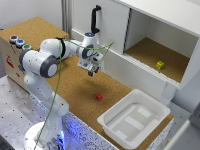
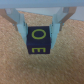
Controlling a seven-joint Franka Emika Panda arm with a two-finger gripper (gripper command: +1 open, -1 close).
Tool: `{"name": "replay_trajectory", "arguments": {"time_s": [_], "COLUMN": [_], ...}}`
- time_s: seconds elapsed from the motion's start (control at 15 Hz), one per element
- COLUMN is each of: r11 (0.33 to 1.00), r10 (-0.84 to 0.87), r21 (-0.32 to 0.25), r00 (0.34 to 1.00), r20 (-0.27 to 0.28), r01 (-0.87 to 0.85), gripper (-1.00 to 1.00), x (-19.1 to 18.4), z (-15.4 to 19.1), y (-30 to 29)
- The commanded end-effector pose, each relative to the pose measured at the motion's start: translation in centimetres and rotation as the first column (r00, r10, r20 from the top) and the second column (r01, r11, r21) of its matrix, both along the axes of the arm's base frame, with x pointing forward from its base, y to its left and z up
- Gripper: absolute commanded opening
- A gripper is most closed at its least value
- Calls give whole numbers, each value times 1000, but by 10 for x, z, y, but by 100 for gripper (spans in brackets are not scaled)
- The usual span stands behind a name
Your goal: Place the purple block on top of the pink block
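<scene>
Wrist view is showing a dark block (image 2: 38, 41) sitting between the two fingers (image 2: 19, 21) of the tool (image 2: 39, 25), with yellow markings on its upper and facing sides; its colour is reading near-black here, so I am judging, not confirming, that it is the purple block. The fingers are pressing against its sides, so the tool is clenched on it.

In the exterior view the tool (image 1: 91, 71) is hanging above the cork worktop (image 1: 75, 90), well apart from the white tray (image 1: 107, 122). A small red-pink block (image 1: 99, 96) is lying on the worktop between the tool and the tray; I am taking it as the pink target. A yellow-green block (image 1: 160, 64) is resting on the shelf (image 1: 150, 52) beyond the tray.

Risks: the target is small, so an off-centre release is likely to tip the carried block off. A descent that presses too hard is likely to push the target sideways. The loose green cable (image 1: 60, 75) may drag during travel.
</scene>
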State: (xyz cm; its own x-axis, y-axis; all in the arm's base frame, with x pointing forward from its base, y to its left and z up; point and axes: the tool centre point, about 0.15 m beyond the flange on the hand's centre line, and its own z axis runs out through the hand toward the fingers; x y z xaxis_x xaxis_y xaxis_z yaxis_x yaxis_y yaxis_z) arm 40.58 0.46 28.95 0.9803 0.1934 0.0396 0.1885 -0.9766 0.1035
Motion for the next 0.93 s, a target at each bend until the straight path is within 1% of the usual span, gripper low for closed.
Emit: {"name": "replay_trajectory", "arguments": {"time_s": [0.0, 0.07, 0.13, 0.2, 0.33, 0.4, 0.67, 0.87], "r11": [996, 992, 982, 977, 976, 972, 975, 979], "r10": [-76, -117, -170, -192, -196, -208, -198, -189], "r21": [50, 57, 89, 95, 99, 117, 103, 79], "r00": [996, 992, 985, 981, 980, 978, 980, 982], "r20": [51, 48, 39, 31, 23, 17, 26, 17], "r01": [73, 114, 166, 188, 193, 205, 195, 188], "gripper": [-100, -100, -100, -100, -100, -100, -100, -100], "x": [-58, -65, -71, -74, -73, -70, -54, -48], "z": [-12, -17, -19, -23, -28, -30, -31, -37], "y": [-60, -70, -80, -86, -93, -100, -112, -118]}}
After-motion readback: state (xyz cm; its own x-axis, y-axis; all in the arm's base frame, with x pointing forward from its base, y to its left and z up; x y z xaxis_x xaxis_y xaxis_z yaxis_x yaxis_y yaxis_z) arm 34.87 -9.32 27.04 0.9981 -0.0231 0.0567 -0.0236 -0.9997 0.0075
